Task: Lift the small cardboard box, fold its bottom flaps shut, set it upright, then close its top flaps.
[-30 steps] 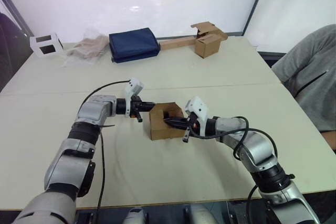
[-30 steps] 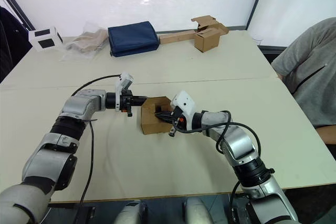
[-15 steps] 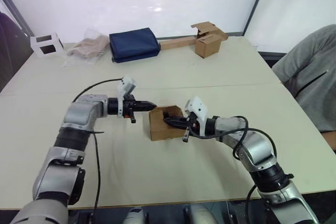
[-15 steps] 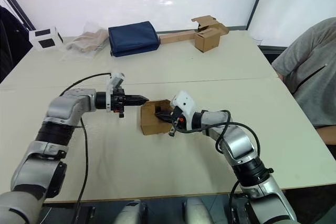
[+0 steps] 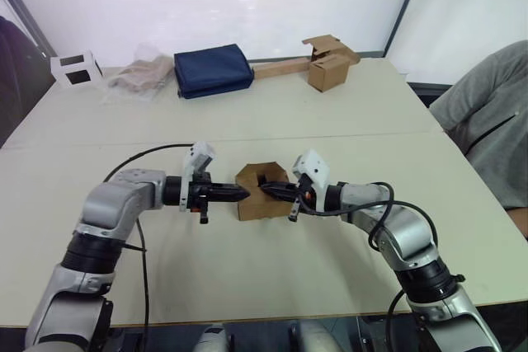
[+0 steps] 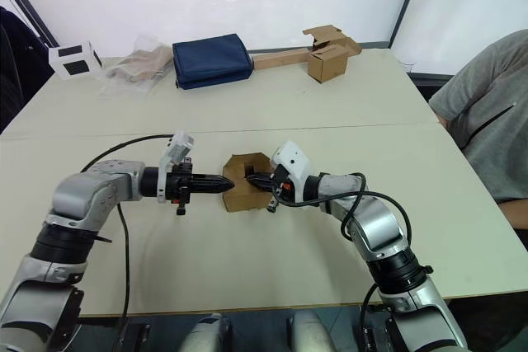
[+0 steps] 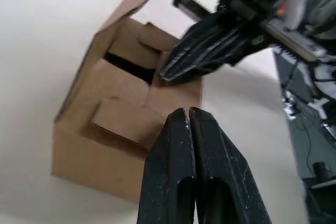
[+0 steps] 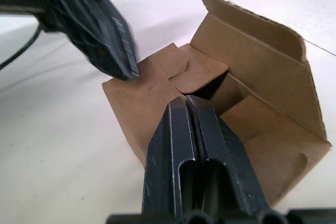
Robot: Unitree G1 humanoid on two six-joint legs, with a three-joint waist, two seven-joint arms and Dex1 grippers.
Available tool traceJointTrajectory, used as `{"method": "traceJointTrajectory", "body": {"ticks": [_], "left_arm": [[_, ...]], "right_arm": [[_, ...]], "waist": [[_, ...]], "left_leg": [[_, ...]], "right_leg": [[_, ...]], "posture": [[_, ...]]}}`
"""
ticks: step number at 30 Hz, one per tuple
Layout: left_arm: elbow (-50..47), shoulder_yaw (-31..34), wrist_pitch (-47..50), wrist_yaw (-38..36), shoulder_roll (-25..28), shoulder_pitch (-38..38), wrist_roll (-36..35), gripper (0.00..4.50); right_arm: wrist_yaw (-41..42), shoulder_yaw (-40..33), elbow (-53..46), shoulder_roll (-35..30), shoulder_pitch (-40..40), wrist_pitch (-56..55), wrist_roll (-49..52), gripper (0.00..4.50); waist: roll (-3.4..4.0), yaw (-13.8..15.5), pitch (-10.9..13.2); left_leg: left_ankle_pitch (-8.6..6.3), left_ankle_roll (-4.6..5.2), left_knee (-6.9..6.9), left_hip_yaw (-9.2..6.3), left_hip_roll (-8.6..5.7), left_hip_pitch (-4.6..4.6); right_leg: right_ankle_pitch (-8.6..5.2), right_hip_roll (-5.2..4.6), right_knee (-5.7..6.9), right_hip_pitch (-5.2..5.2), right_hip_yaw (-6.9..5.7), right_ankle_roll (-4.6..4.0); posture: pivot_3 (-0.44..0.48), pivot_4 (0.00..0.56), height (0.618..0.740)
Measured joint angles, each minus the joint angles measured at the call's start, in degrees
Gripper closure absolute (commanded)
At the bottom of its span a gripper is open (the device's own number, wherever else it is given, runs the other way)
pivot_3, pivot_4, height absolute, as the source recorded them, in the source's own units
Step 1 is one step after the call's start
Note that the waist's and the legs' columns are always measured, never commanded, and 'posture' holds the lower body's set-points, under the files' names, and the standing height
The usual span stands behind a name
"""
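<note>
small cardboard box sits mid-table between both grippers | left gripper pinched shut, empty, has moved to the box's near-left edge | right gripper pinched shut, pressing flaps inward | folding goes on

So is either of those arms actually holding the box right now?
No. Both jaws are shut with nothing between them: the left gripper and right gripper only press their tips onto the small cardboard box's folded flaps.

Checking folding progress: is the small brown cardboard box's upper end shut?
Partly: small brown cardboard box has flaps folded inward, one flap upright, gap showing.
</note>
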Motion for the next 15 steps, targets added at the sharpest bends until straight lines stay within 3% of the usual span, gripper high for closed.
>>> {"method": "traceJointTrajectory", "body": {"ticks": [9, 15], "left_arm": [[2.6, -1.5, -4.2, -0.3, -0.4, -1.2, 1.4, 4.44], [2.3, -1.4, -4.0, 0.3, -0.3, -1.2, 0.9, 4.44]], "right_arm": [[-0.8, -3.4, -3.6, -0.7, -0.5, 2.9, 2.7, 4.5], [-1.4, -9.0, -1.1, -0.5, -13.5, 2.5, 5.3, 4.5]], "waist": [[0.0, -0.1, 0.0], [0.0, -0.3, 0.0]], "left_leg": [[0.0, 0.0, 0.0, 0.0, 0.01, 0.0], [0.0, 0.0, -0.03, 0.0, 0.01, 0.02]], "right_leg": [[0.0, 0.0, 0.0, 0.0, 0.0, 0.0], [0.0, 0.01, 0.01, -0.01, 0.0, 0.0]], "posture": [[0.0, 0.15, 0.74], [0.0, 0.15, 0.74]]}}
